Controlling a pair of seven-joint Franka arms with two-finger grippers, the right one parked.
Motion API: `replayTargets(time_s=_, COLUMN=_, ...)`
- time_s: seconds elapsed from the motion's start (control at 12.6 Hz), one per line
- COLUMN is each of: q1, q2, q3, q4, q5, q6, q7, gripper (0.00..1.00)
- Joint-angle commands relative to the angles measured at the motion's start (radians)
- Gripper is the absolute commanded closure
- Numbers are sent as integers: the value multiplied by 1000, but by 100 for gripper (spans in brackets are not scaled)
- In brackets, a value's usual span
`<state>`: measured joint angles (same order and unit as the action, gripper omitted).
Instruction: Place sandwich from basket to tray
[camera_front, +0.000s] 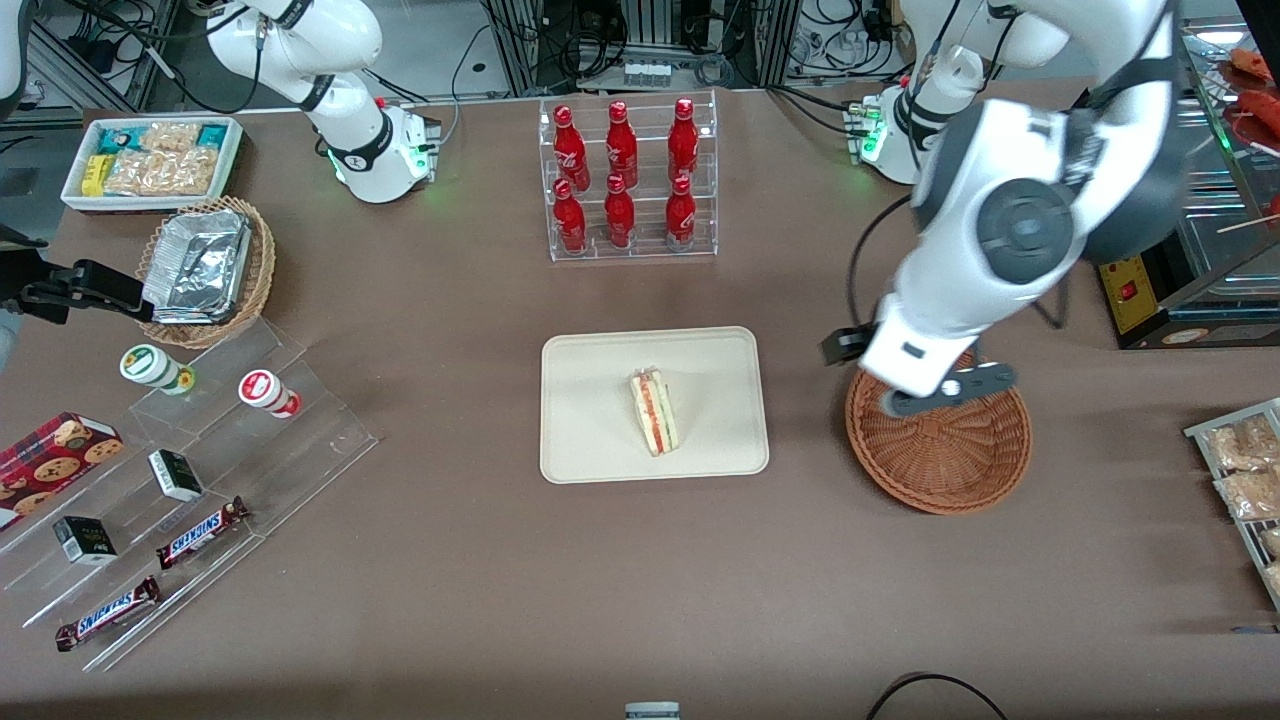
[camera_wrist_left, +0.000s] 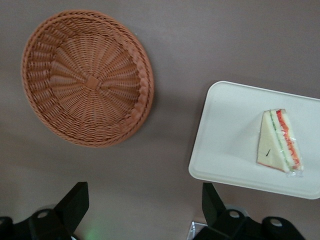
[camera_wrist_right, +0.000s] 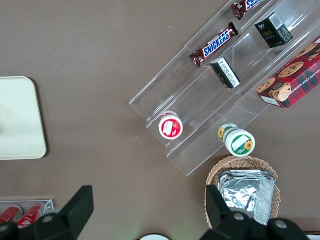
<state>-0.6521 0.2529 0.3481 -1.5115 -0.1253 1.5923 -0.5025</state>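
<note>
Here the small triangular wedge sandwich (camera_front: 654, 412) of pale bread is shown standing on its edge on the cream-beige rectangular plastic tray (camera_front: 585, 440), its long axis across the tray's width. The end effector (camera_wrist_left: 142, 212), spread wide and empty, is held above the round reddish-brown wicker basket (camera_front: 940, 465), beside the tray on the worktop.

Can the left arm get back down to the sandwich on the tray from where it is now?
Probably yes: the sandwich lies in the open on the tray, and the open gripper hangs above the basket beside it.
</note>
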Motion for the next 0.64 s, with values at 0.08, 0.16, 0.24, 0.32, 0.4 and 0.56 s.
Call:
replayTargets(time_s=0.08, q1=-15, q2=-105, q3=75, q4=-75, q5=-19, q6=-46, q7=123, gripper=0)
replayTargets(time_s=0.16, q1=-14, q2=-124, q3=77, q4=-76, q5=-19, q6=-58, q7=140, gripper=0)
replayTargets(time_s=0.24, q1=-12, q2=-142, q3=77, q4=-73, q5=-17, q6=-87, q7=160, gripper=0)
replayTargets(time_s=0.32, q1=-9, q2=-161, q3=77, q4=-72, q5=-17, q6=-103, q7=179, gripper=0)
replayTargets(time_s=0.4, q1=70, q2=-170, q3=54, q4=-72, q5=-17, q6=-112, q7=191, gripper=0)
replayTargets(time_s=0.56, q1=170, q2=-179, q3=-43, q4=-64, q5=-14, q6=-137, q7=220, gripper=0)
